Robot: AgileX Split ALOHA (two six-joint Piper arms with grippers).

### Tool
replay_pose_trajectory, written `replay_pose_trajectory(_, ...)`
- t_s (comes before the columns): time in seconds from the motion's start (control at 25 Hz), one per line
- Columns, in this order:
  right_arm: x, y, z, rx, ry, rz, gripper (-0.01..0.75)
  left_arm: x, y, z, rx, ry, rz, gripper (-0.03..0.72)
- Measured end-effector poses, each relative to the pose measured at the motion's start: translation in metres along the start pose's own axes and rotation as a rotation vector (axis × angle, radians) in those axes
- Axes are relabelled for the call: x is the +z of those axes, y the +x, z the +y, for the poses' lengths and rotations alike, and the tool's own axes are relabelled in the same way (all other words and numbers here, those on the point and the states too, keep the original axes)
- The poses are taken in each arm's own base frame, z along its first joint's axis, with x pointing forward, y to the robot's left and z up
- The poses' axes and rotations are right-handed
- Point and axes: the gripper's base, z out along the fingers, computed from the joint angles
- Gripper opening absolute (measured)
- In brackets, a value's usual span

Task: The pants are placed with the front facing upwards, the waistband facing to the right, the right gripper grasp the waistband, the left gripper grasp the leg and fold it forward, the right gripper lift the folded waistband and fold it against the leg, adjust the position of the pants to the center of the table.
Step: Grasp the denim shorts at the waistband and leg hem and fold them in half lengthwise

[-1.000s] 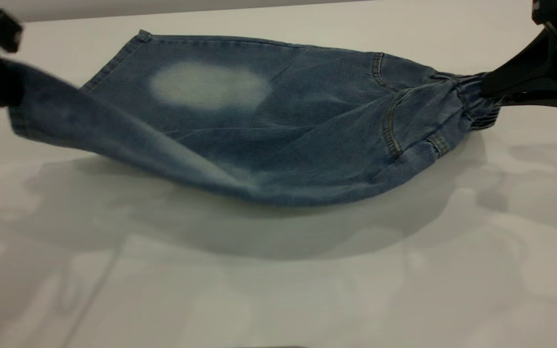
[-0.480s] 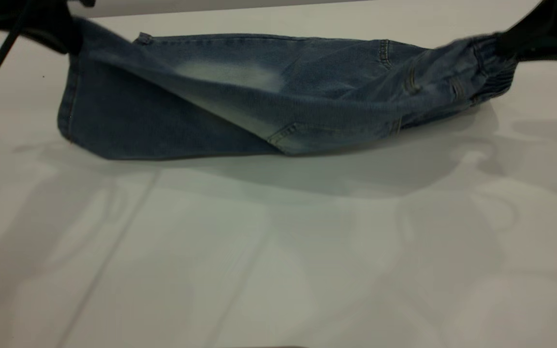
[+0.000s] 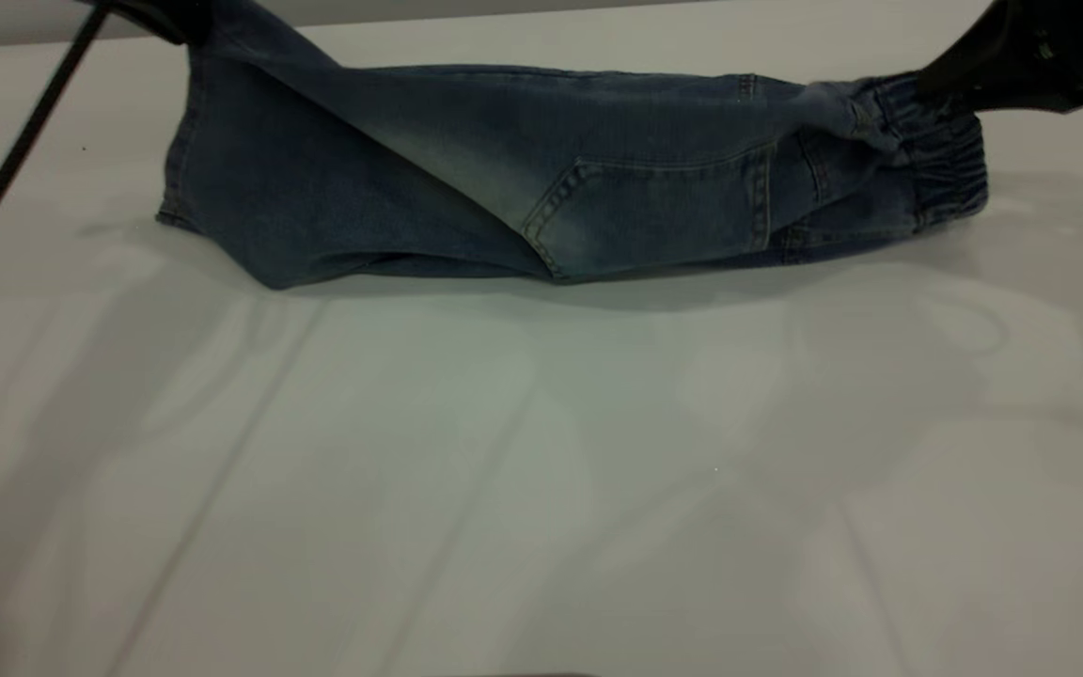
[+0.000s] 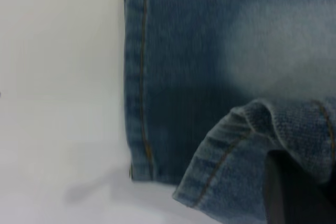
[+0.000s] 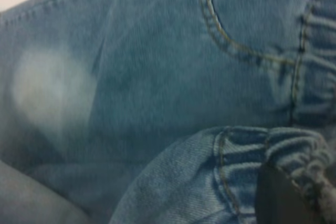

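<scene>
— Pants, one small pair in blue denim point(image 3: 466, 179): where do we find them?

— We see them lying lengthwise at the far side of the plain white table point(image 3: 541, 470), partly folded, one back pocket with orange-brown stitching point(image 3: 654, 212) facing the exterior camera.

— And our two grippers?

— We have the black right gripper point(image 3: 950, 89) clamped on the gathered elastic waistband point(image 3: 941, 169) at the right end, raising its upper edge. The black left gripper point(image 3: 180, 19) pinches one leg hem point(image 4: 247, 156), lifted above the other leg. One thin black cable point(image 3: 15, 150) slants down at far left.
</scene>
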Motion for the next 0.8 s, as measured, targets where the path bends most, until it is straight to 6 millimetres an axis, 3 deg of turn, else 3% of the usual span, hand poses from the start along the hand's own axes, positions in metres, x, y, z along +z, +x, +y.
replay_pose_trajectory(0.32, 0.02, -0.021, -0.014, 0.02, 0.079, -0.035, 0.037, 0.04, -0.021, 0.002, 0.055, -0.003, -0.021, 0.044)
replay_pose_trajectory(0.6, 0.029, -0.032, -0.026, 0.032, 0.156, -0.082, 0.037, 0.078, -0.022, 0.004, 0.118, -0.024, -0.009, 0.044)
replay_pose_trajectory(0.8, 0.032, -0.038, -0.027, 0.032, 0.161, -0.103, 0.064, 0.089, -0.021, 0.006, 0.184, -0.047, -0.011, 0.044)
